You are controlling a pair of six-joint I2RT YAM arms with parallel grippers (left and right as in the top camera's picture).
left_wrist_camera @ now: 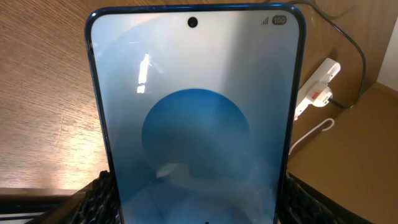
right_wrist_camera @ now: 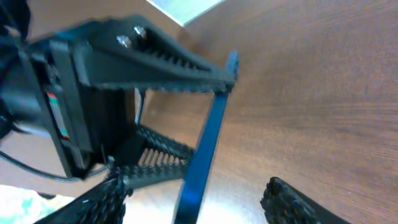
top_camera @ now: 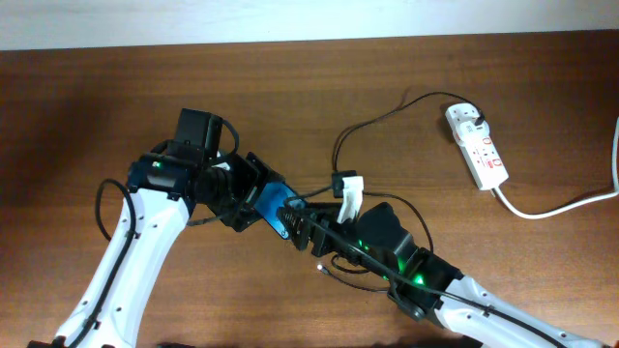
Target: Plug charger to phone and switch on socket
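Blue phone, pinched by the left gripper at centre frame, needs holding steady while the spread right gripper fetches the charger.

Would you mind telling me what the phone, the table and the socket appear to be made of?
The phone: glossy glass front showing reflections, dark blue frame, possibly metal. The table: wood or wood-look laminate, visible grain, matte. The socket: smooth white plastic, apparently.
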